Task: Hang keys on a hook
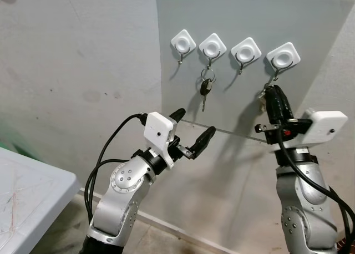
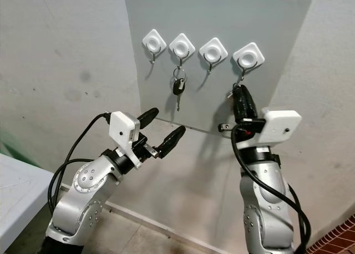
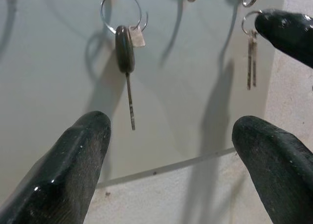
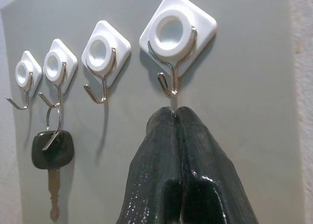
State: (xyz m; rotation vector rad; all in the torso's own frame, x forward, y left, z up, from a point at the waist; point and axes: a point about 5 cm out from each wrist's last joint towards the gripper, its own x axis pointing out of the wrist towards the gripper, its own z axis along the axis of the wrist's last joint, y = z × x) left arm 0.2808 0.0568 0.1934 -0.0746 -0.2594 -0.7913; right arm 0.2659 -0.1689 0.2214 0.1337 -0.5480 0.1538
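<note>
Dangling from a small ring pinched at the tips of the right hand (image 1: 270, 93), a set of keys (image 3: 251, 57) hangs just below the rightmost hook (image 4: 170, 84) on a grey wall panel (image 1: 310, 26). The right hand's fingers are clenched together on that ring and point upward at the hook's wire curl, a pose that seems meant to lift the ring over the open tip. Next along, the neighbouring hook (image 4: 98, 94) is bare, and the one after it already carries a black-headed car key (image 1: 206, 87) on its own ring, with the fourth hook (image 1: 181, 57) free at the far end. Lower and to the side, the left hand (image 1: 191, 131) waits with its fingers spread wide and grasping nothing, aimed toward the panel's lower edge. Room around the target looks good: bare panel to either side, and the panel's right edge nearby. A white surface (image 1: 33, 193) sits well apart at lower left.
</note>
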